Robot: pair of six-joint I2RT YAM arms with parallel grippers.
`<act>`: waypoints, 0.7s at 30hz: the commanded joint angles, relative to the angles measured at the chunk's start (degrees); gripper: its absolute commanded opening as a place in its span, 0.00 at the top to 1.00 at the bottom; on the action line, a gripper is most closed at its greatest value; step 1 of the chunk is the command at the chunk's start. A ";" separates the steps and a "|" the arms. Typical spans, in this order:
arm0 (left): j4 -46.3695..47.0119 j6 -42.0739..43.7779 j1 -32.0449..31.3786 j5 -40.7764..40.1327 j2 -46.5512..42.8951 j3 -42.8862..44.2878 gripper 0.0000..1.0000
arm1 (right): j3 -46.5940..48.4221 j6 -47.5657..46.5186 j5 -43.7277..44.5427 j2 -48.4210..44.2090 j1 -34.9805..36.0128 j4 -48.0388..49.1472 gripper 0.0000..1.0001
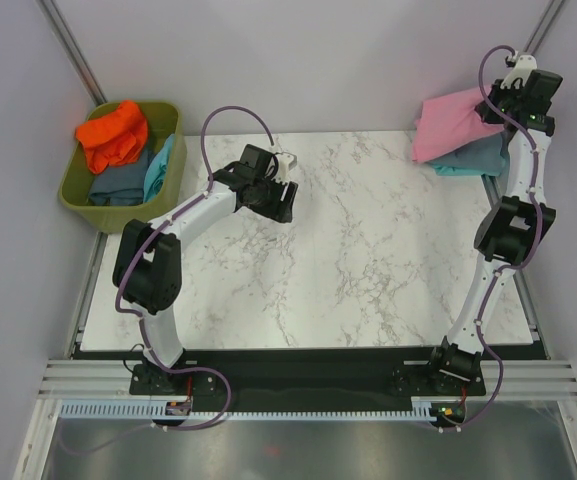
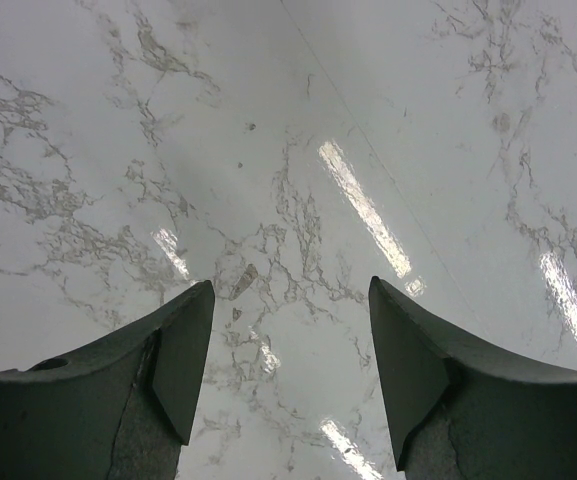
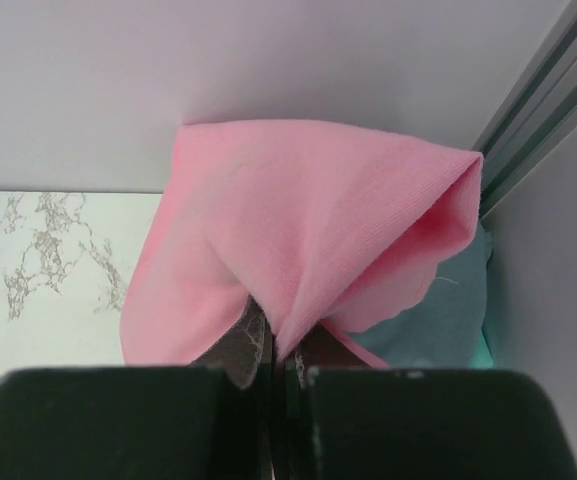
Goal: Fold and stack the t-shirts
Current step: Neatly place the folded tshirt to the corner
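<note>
One outstretched right tool (image 3: 276, 350) pinches pink t-shirt (image 3: 308, 220) (left tool (image 2: 290, 285) spread).

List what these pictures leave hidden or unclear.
1. Right wrist view: the pink t-shirt wraps the right gripper, hiding its fingertips.
2. Right wrist and top views: the pink t-shirt covers the grey-blue t-shirt; how many lie beneath is unclear.
3. Top view: the orange t-shirt covers much of what lies in the tub.

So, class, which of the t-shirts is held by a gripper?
The pink t-shirt, pinched in the right gripper at the far right corner. The orange t-shirt lies in the olive-green tub; the left gripper is empty.
</note>
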 commanded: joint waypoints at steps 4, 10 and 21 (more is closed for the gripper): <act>1.59 0.76 -0.35 -0.34 -0.98 0.71 0.29 | 1.42 -2.85 4.33 0.18 -0.89 4.42 1.00; 1.41 0.85 -0.35 -0.34 -1.86 -0.44 0.29 | 2.22 -5.22 9.43 3.88 -0.89 6.09 1.00; 0.97 1.46 -0.62 -1.31 -1.51 -0.18 0.28 | 1.51 -8.65 15.41 6.96 -0.45 7.76 1.00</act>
